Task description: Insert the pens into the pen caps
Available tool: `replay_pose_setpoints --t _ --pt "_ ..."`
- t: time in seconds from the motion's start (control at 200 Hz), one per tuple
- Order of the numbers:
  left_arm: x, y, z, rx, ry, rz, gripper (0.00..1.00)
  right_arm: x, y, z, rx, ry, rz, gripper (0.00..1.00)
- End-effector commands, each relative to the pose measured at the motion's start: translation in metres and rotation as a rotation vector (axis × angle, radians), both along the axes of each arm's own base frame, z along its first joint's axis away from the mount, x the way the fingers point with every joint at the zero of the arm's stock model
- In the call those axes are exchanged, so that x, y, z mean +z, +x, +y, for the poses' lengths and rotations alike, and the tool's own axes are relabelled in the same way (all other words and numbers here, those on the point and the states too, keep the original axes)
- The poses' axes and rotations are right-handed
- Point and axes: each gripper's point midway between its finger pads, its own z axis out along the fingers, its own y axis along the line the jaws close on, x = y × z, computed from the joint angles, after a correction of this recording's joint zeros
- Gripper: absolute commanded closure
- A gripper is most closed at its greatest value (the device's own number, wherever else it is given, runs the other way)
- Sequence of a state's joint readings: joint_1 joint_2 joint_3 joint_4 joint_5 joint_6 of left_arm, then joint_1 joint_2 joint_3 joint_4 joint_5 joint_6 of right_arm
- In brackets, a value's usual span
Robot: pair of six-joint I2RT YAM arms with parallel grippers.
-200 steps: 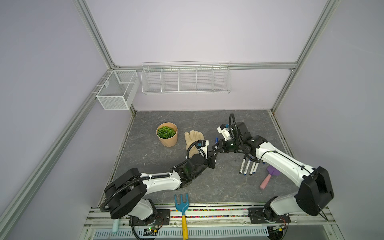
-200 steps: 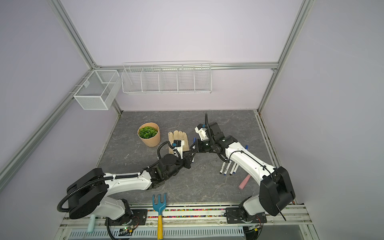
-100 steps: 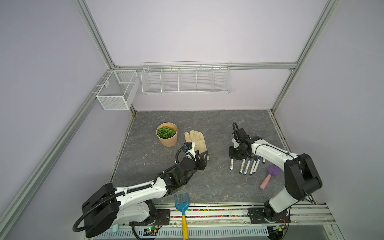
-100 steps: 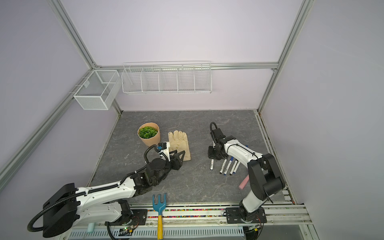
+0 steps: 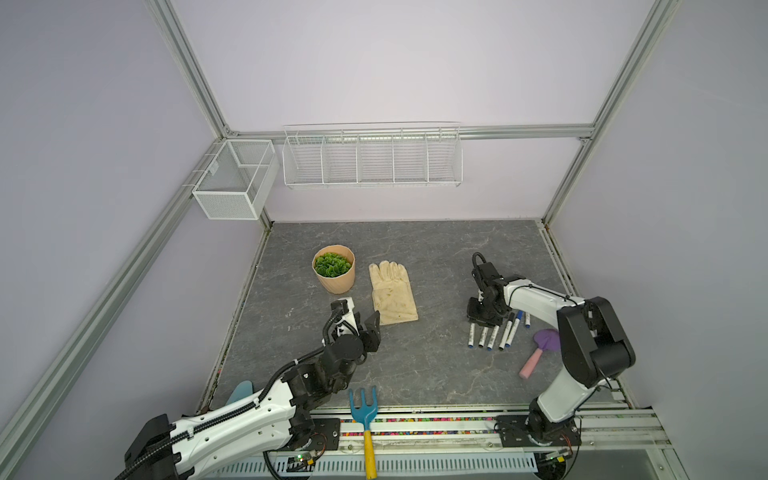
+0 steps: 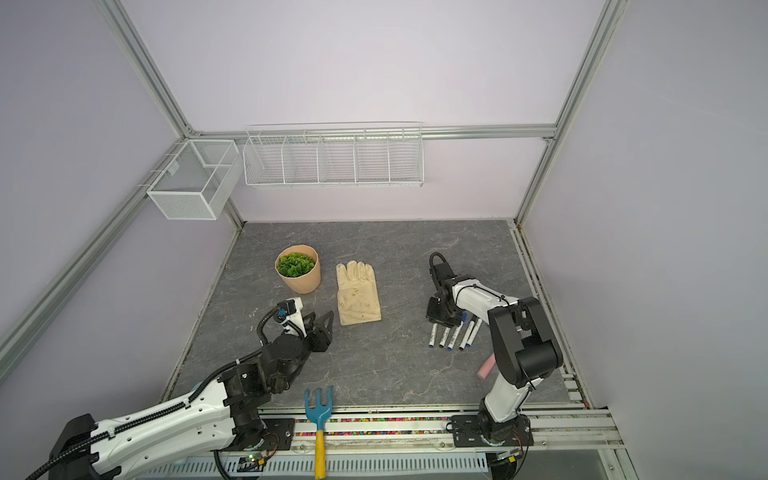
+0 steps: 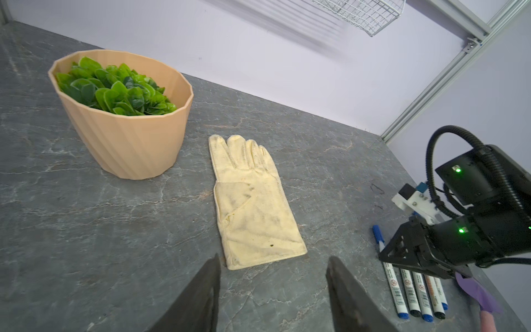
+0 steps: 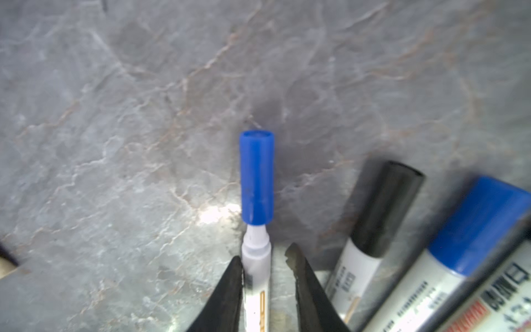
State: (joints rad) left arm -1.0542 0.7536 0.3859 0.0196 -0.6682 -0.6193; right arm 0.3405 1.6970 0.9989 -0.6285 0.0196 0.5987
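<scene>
- We find the right gripper low over the table, at the far end of the row of pens. Its jaws stand a little apart: one finger touches a barrel and the other is clear of it, so it is open and grips nothing.
- Between those jaws lies the end pen, flat on the table with its blue cap on the tip.
- A strip of white neck shows under that cap. The black cap and the second blue cap sit flush on the pens beside it, so we judge this one not pushed fully home.
- The relation that matters is that the end pen's long axis runs straight out from the wrist, cap end leading. In both top views the whole row lies that way, with the caps towards the back wall and the plugs towards the front rail.
- The left gripper is wide open and empty. It hangs near the cuff of the glove, well apart from the pens (they lie off to its right, past the glove).
- The right arm is plainly the nearer one. We see no loose cap anywhere, so we judge the task nearly done.
- Any further seating would be a push along the pen's axis. A sideways nudge could roll the pens lying beside it.
</scene>
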Motion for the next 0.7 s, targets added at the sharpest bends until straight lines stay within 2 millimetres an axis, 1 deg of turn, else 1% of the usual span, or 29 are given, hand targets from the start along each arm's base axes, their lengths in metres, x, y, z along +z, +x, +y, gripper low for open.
replay_pose_setpoints --t 0.0,0.12,0.26,0.32,0.38,0.455,0.48,0.525,0.605,0.695 --pt "-0.005 0.000 0.014 0.054 0.022 0.009 0.41 0.019 0.000 -0.012 -0.045 -0.032 -0.049 0.62" --pt "-0.002 0.001 0.018 0.077 0.032 0.007 0.40 0.051 0.009 -0.019 -0.061 -0.050 -0.163 0.60" --pt "0.002 0.004 0.029 0.136 0.064 -0.014 0.40 0.089 0.022 -0.032 -0.072 -0.088 -0.319 0.60" --pt "0.002 0.004 0.032 0.150 0.066 -0.018 0.40 0.100 0.027 -0.034 -0.068 -0.097 -0.374 0.59" --pt "0.001 0.005 0.031 0.145 0.073 -0.015 0.41 0.106 0.031 -0.034 -0.061 -0.102 -0.392 0.59" --pt "0.002 0.005 0.024 0.119 0.076 -0.007 0.42 0.104 0.036 -0.031 -0.044 -0.106 -0.371 0.59" --pt "-0.004 0.006 0.018 0.104 0.099 0.008 0.42 0.099 0.037 -0.030 -0.038 -0.110 -0.354 0.59" --pt "-0.007 0.007 0.008 0.071 0.110 0.019 0.42 0.092 0.039 -0.027 -0.022 -0.111 -0.327 0.59" --pt "-0.008 0.011 -0.014 0.010 0.126 0.035 0.43 0.074 0.039 -0.024 -0.005 -0.122 -0.243 0.60" --pt "-0.012 0.011 -0.052 -0.124 0.129 0.061 0.43 0.056 0.032 -0.020 0.004 -0.106 -0.181 0.60"
